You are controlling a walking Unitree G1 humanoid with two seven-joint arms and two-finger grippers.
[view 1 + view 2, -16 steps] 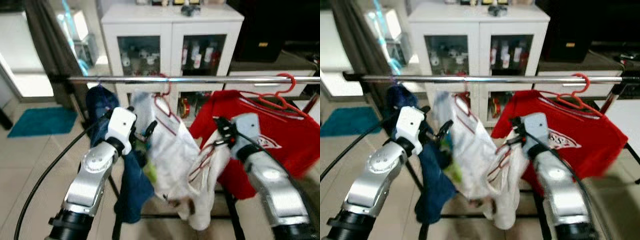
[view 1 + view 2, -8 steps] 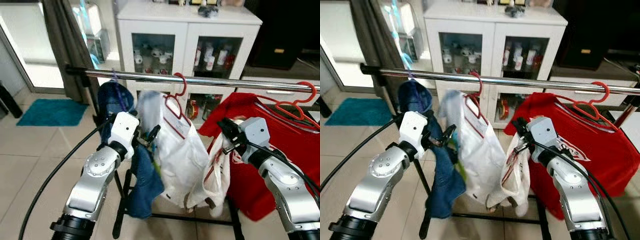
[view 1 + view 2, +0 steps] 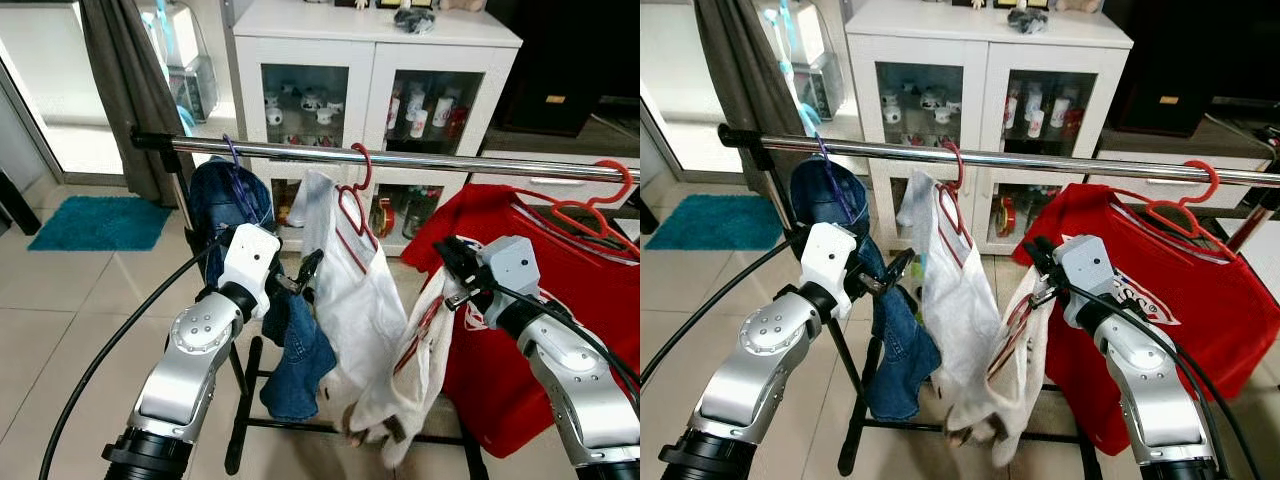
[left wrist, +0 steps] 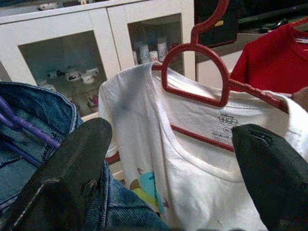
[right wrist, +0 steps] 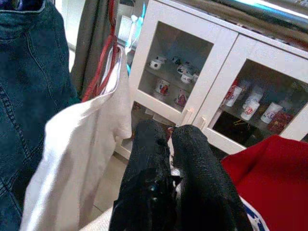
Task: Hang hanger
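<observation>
A red hanger (image 3: 352, 192) carrying a white T-shirt (image 3: 365, 300) hangs by its hook on the metal rail (image 3: 470, 163). My left gripper (image 3: 297, 279) is open just left of the shirt; in the left wrist view its fingers (image 4: 72, 163) stand wide apart with the hanger (image 4: 211, 82) and collar beyond them. My right gripper (image 3: 449, 282) is shut on a fold of the white shirt (image 3: 1025, 320), holding that edge up to the right. In the right wrist view the fingers (image 5: 192, 163) are pressed together.
A denim garment (image 3: 232, 205) on a purple hanger hangs left of the shirt, and a red T-shirt (image 3: 570, 300) on a red hanger hangs right. A white glass-door cabinet (image 3: 380, 70) stands behind the rail. A teal mat (image 3: 100, 222) lies on the tiled floor.
The camera has shifted. The white shirt's lower end has dropped and swung, and the denim's has swung to the right. Both grippers keep their places, the right still shut on the shirt.
</observation>
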